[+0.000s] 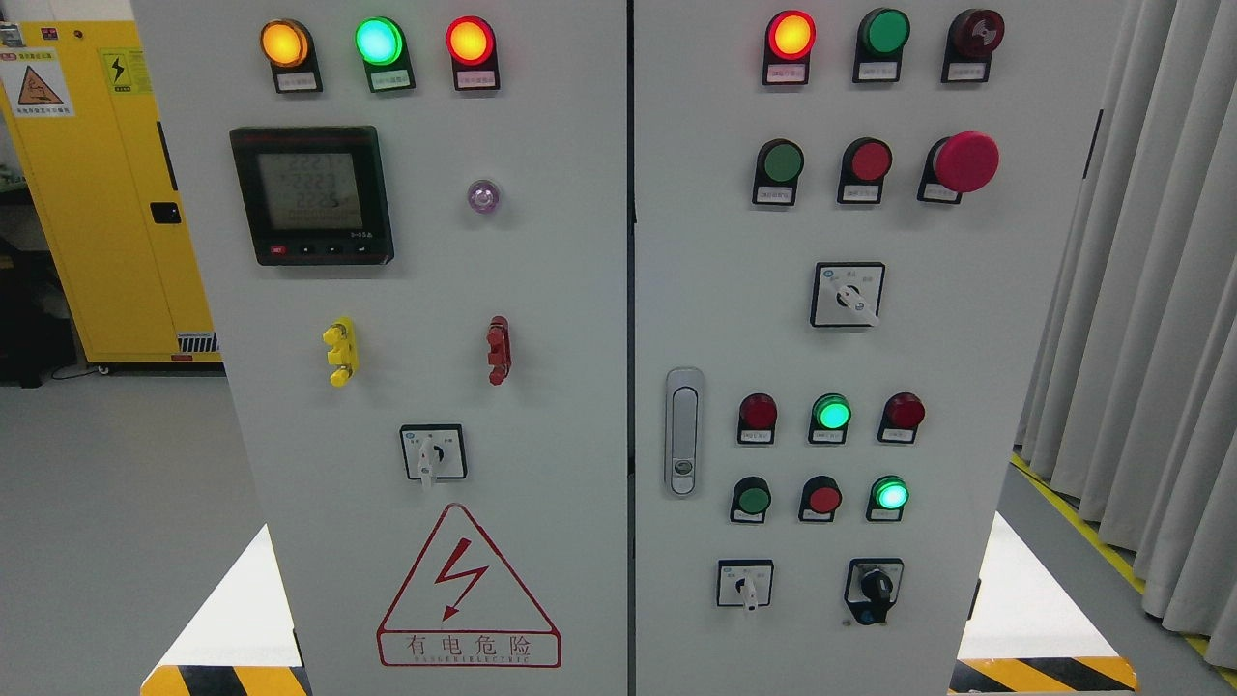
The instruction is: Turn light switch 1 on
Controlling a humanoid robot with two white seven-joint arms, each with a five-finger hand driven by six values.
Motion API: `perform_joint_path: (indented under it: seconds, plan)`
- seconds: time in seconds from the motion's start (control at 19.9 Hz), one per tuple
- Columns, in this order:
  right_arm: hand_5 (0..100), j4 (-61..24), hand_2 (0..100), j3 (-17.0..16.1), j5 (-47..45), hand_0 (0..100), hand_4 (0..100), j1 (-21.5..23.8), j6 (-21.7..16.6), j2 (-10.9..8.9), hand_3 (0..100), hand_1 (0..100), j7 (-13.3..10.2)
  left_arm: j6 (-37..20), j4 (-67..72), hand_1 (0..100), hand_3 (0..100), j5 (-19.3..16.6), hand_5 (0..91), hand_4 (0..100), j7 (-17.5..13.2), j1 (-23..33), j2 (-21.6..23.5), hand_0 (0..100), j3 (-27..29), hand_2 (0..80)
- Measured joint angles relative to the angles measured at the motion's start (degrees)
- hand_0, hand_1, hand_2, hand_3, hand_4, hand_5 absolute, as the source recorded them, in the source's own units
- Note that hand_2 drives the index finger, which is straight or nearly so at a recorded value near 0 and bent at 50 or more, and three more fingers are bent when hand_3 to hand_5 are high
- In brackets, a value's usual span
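A grey electrical control cabinet (580, 387) with two doors fills the head view. The right door carries rows of round buttons and lamps: a lit red lamp (791, 36) at top, a dark green button (779, 162), a red button (870, 160) and a large red mushroom button (965, 161). Lower down are a lit green lamp (831, 414), a green button (752, 500), a red button (823, 500) and a lit green button (890, 495). Rotary switches sit on the right door (845, 295), (745, 584), (874, 587). Neither robot hand is in view.
The left door has lit orange (284, 43), green (378, 41) and red (470, 42) lamps, a digital meter (311, 195), a rotary switch (432, 452) and a red danger triangle (468, 590). A door handle (683, 430) is on the right door. A yellow cabinet (106, 184) stands left, grey curtains (1150, 319) right.
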Motion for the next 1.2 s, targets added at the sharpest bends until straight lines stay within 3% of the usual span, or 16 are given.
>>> perform_joint_path:
  seconds: [0.5,1.0,1.2]
  plan:
    - [0,0.0,4,0.0,0.0,0,0,0.0,0.0,0.0,0,50,0.0,10.96,-6.95,59,90,-0.18,81.3,87,0.12,-7.36,-1.48,12,-1.74,56.8]
    - [0,0.0,4,0.0,0.0,0,0,0.0,0.0,0.0,0,50,0.0,20.89,-11.0,62,90,-1.81,82.7,87,5.13,-12.93,-3.48,20,-2.72,56.7]
    - [0,0.0,4,0.0,0.0,0,0,0.0,0.0,0.0,0,50,0.0,24.13,-11.96,65,90,-2.15,82.9,87,6.72,-15.61,-4.13,18,-2.95,56.7]
